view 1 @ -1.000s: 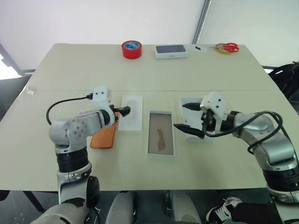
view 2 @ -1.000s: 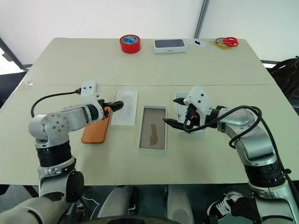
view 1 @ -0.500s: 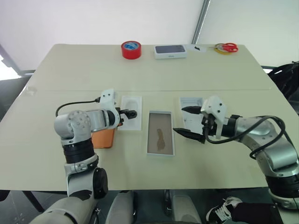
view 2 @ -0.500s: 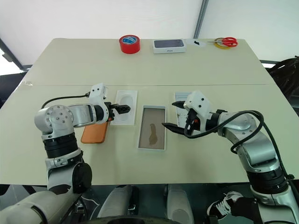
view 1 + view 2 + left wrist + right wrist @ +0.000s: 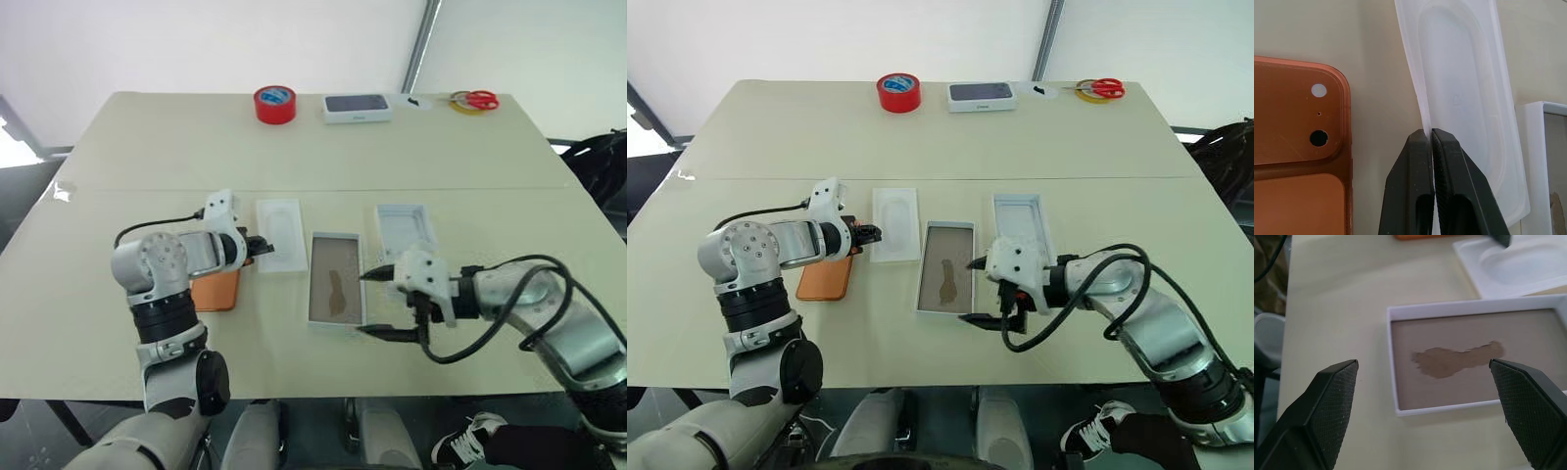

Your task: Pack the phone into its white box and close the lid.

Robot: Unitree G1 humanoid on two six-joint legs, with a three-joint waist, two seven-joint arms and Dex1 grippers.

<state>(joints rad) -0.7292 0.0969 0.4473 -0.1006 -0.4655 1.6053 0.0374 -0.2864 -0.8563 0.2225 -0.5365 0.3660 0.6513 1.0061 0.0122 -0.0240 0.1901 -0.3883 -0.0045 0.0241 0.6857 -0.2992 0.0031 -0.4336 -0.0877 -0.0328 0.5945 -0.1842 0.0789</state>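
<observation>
Since the earlier frame the right pincer (image 5: 972,291) has pulled back toward the near table (image 5: 872,352) edge, uncovering the lid (image 5: 1022,217), and the left pincer (image 5: 1430,134) has snapped together on the edge of the white insert (image 5: 1469,98). Right pincer spread wide apart, holding nothing, fingertips just over the near right side of the white box (image 5: 946,280). Box empty, brown floor showing. Phone (image 5: 826,276) lies camera side up, left of the insert, under the left arm. Far edge: red tape (image 5: 899,92), dark-topped box (image 5: 983,95), scissors (image 5: 1100,89).
</observation>
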